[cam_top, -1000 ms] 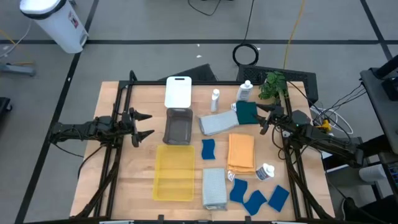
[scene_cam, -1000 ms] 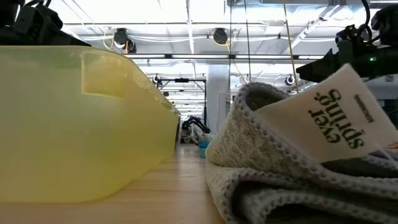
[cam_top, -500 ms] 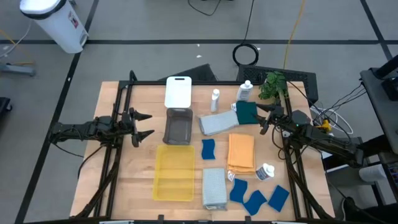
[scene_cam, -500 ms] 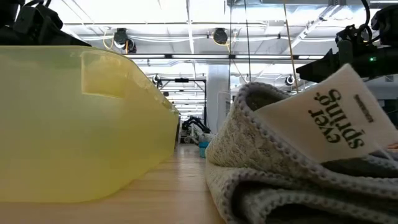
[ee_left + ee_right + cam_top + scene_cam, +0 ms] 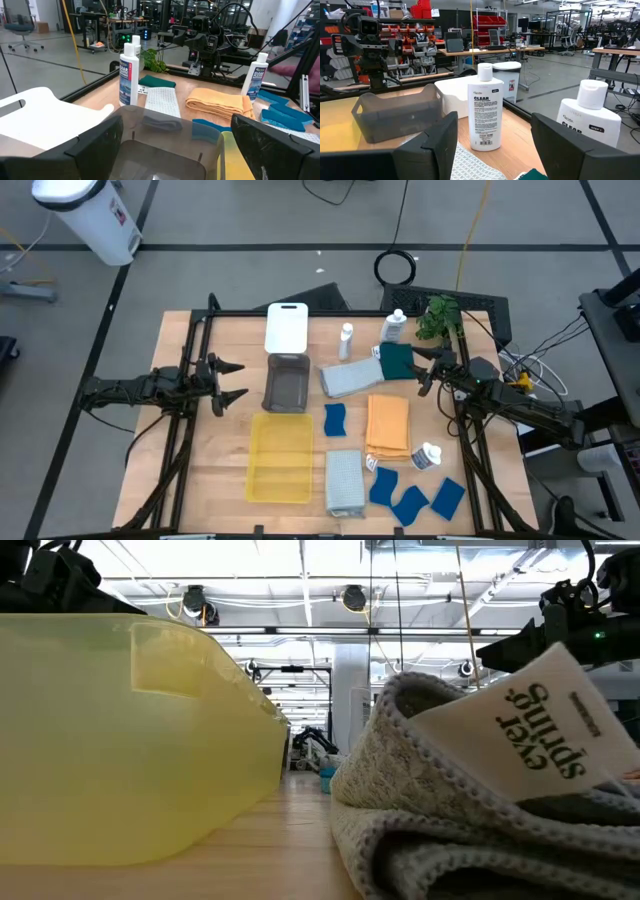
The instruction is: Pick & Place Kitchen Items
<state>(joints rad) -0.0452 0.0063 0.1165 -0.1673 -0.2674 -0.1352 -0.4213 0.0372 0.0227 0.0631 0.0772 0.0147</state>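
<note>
Cloths (image 5: 388, 421), sponges (image 5: 410, 500) and bottles (image 5: 346, 339) all lie loose on the bench (image 5: 236, 336) — nothing has moved over the last second, so no pick has begun. Yellow tray (image 5: 279, 458), grey tray (image 5: 286, 383), white tray (image 5: 286, 328): all empty. Left tool (image 5: 234, 380) spread wide beside the grey tray; right tool (image 5: 425, 370) part-open, grasping nothing, beside the teal cloth (image 5: 397, 360).

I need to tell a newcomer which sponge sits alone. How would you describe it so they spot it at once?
Start from the translucent yellow rectangular tray near the table's front edge. Just past its far right corner, between it and the folded orange cloth, lies one small blue wavy-edged sponge. Unlike the other blue sponges, clustered at the front right, it lies alone on bare wood.
</note>
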